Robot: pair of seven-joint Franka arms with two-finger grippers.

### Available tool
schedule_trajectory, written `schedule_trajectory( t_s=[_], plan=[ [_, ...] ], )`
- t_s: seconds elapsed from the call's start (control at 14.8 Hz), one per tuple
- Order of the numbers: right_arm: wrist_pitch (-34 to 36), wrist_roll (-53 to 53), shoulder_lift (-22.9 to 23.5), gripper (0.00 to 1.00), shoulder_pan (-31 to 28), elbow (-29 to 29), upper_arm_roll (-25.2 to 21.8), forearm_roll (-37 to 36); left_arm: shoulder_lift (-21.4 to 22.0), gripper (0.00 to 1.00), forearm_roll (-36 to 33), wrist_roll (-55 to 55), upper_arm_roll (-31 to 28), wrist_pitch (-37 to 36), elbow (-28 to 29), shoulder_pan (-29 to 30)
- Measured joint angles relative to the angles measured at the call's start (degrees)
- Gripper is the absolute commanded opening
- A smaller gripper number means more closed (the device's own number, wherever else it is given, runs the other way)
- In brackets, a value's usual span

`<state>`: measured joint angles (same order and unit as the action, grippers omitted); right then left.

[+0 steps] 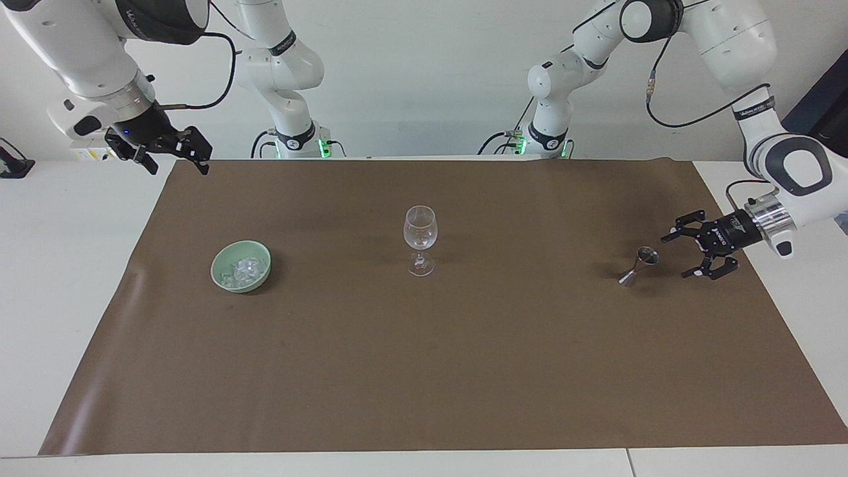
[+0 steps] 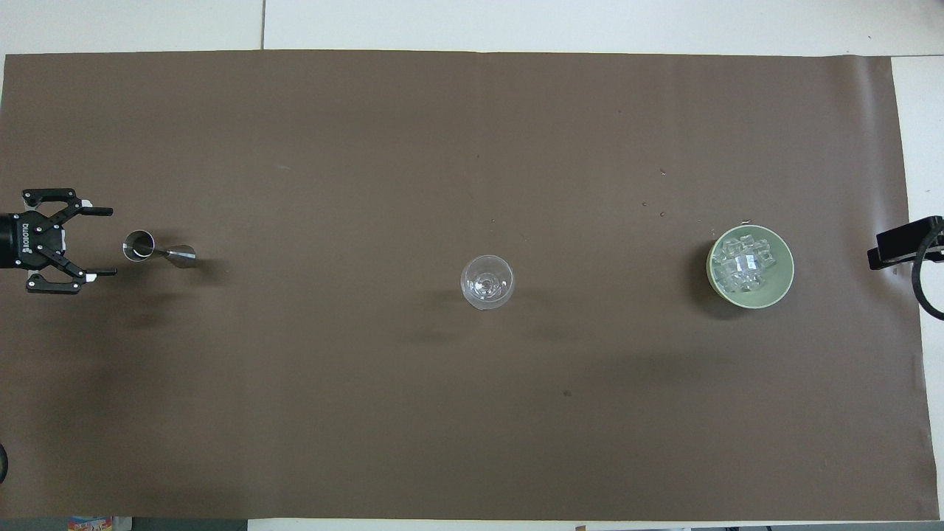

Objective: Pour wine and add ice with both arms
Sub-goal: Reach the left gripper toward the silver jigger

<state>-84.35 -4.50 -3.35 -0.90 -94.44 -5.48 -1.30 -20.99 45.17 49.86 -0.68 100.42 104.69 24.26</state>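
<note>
**Left gripper beside the jigger, right arm waiting**

As I watched from my remote station, a brown mat (image 1: 424,371) covered most of the white table (image 1: 59,265). My left gripper (image 1: 682,254) hung low over the mat at the left arm's end, its fingers (image 2: 94,212) spread wide apart and pointed sideways at a small steel jigger (image 1: 637,265). It sat just beside the jigger, apart from it, holding nothing. The jigger stood upright on the mat.

An empty wine glass (image 1: 420,239) stood upright near the middle of the mat, well apart from everything else.

The ice (image 1: 244,269) lay heaped in a pale green bowl (image 1: 225,262) toward the right arm's end of the mat. The cubes were clear and whitish, filling much of the bowl.

My right gripper (image 1: 175,159) waited up in the air by the middle of the mat's edge at the right arm's end. Its fingers stood apart and empty.
</note>
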Motion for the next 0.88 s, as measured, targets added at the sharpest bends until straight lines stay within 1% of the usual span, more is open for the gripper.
schedule_trajectory(
  t_s=[0.07,0.27,0.41,0.54,0.74,0.88],
  plan=[
    [0.0,0.0,0.0,1.00,0.0,0.0,0.0,0.0,0.4,1.00,0.3,-0.7,0.1,1.8,1.8,0.0],
    [0.0,0.0,0.0,1.00,0.0,0.0,0.0,0.0,2.0,1.00,1.3,-3.4,0.1,3.7,5.0,0.1],
    [0.0,0.0,0.0,1.00,0.0,0.0,0.0,0.0,3.5,1.00,5.1,-9.2,-0.1,4.0,7.9,0.1],
    [0.0,0.0,0.0,1.00,0.0,0.0,0.0,0.0,4.8,1.00,7.4,-11.6,-0.2,5.4,11.1,0.2],
    [0.0,0.0,0.0,1.00,0.0,0.0,0.0,0.0,4.9,1.00,11.7,-11.0,-0.4,7.0,12.4,0.4],
    [0.0,0.0,0.0,1.00,0.0,0.0,0.0,0.0,3.9,1.00,12.6,-10.5,-0.4,7.0,12.4,1.0]
  ],
)
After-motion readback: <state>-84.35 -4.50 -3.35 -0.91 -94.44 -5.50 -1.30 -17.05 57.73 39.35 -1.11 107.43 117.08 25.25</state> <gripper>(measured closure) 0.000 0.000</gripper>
